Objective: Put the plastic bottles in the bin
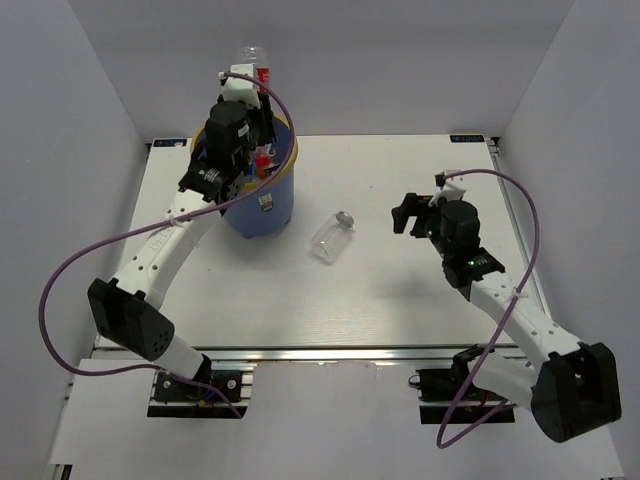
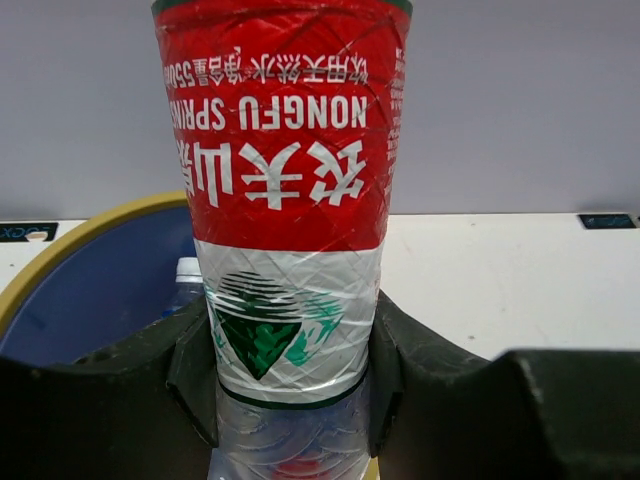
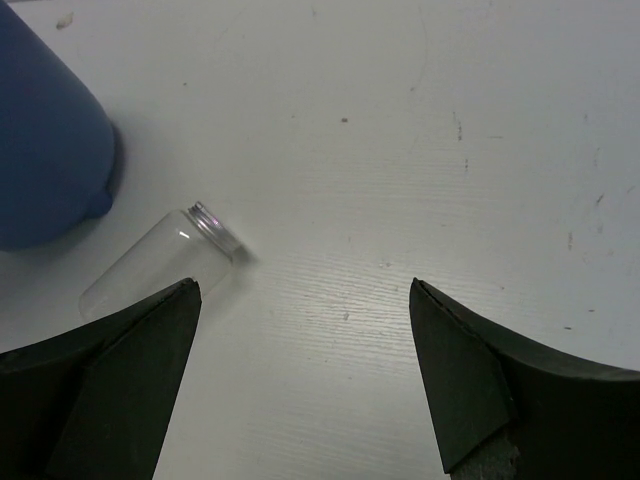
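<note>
Left jaws: clenched on red-label bottle (image 2: 285, 150); up over the bin (image 1: 247, 215)
Bin: at 11 o'clock on the table (image 1: 400, 300)
Right jaws: wide apart; grasping nothing
Clear bottle (image 1: 332, 238): lying on the table; 9 o'clock from Right jaws

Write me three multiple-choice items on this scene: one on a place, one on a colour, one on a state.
1. Relative to the bin, the clear unlabelled bottle lies:
A. inside it
B. on the table beside it
C. balanced on its rim

2. The label on the held bottle in the left gripper is mostly:
A. red
B. blue
C. black

3. The right gripper is:
A. shut on a bottle
B. shut and empty
C. open and empty

1 B: the top view shows it on its side on the table, apart from the bin.
2 A: the left wrist view shows a red wrap.
3 C: its fingers stand wide apart with nothing between them.
</note>
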Motion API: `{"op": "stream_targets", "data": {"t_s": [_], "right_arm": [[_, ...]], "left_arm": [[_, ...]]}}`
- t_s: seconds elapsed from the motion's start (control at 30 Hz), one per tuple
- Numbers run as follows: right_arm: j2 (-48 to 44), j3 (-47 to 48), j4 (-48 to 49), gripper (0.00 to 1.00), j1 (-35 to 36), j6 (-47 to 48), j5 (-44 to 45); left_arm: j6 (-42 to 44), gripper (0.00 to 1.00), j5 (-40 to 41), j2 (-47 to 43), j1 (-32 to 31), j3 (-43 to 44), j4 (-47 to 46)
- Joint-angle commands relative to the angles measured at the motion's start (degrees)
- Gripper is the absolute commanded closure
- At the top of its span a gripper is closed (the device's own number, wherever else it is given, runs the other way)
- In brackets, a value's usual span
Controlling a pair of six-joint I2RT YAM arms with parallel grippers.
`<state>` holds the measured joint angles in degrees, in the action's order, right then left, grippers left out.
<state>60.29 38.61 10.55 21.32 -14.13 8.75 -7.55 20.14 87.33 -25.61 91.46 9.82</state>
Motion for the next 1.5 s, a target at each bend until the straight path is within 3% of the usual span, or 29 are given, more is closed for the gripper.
{"op": "stream_targets", "data": {"t_s": [0.0, 0.17, 0.27, 0.4, 0.6, 0.83, 1.0, 1.1, 1.23, 1.3, 1.47], "right_arm": [[3.1, 3.2, 2.8, 0.11, -0.2, 0.7, -5.0], [11.6, 7.9, -1.1, 0.11, -0.2, -1.9, -10.2], [13.4, 7.8, 1.5, 0.11, -0.2, -3.2, -12.5], [16.0, 9.4, 2.1, 0.11, 0.1, -3.7, -14.9], [20.6, 12.3, -0.3, 0.11, 1.8, -6.2, -13.4], [22.7, 15.3, -8.5, 0.11, 3.6, -12.8, -5.3], [24.2, 16.2, -13.3, 0.11, 5.9, -18.1, -1.6], [26.8, 17.9, -14.0, 0.11, 7.7, -20.6, -1.7], [32.8, 23.3, -15.3, 0.10, 11.2, -21.8, -0.5], [38.0, 26.2, -17.7, 0.11, 11.5, -23.9, -0.8], [48.6, 32.5, -21.0, 0.11, 11.8, -27.0, -2.2]], "left_arm": [[3.9, 0.49, -1.5, 0.4, 2.4, 0.6, -3.9], [2.7, 0.37, 0.6, 0.3, 7.0, -3.4, -4.2], [2.7, 0.32, -2.5, -0.8, 9.0, -5.4, -4.3], [4.5, 0.02, -3.8, -1.1, 9.1, -7.3, -4.1], [5.5, 0.02, -4.8, -1.8, 9.3, -6.9, -2.8], [3.9, 0.02, -4.3, -4.7, 9.3, -5.7, -1.6], [1.9, 0.02, 4.5, -7.6, 9.5, -3.9, 2.0], [-2.4, 0.02, 10.1, -12.1, 13.0, -9.4, 3.0], [-15.3, 0.02, 14.1, -19.6, 21.6, -19.1, 4.8], [-20.3, 0.02, 18.9, -24.6, 21.7, -22.3, 9.0], [-26.9, 0.02, 17.6, -38.0, 21.8, -38.1, 4.7]]}}
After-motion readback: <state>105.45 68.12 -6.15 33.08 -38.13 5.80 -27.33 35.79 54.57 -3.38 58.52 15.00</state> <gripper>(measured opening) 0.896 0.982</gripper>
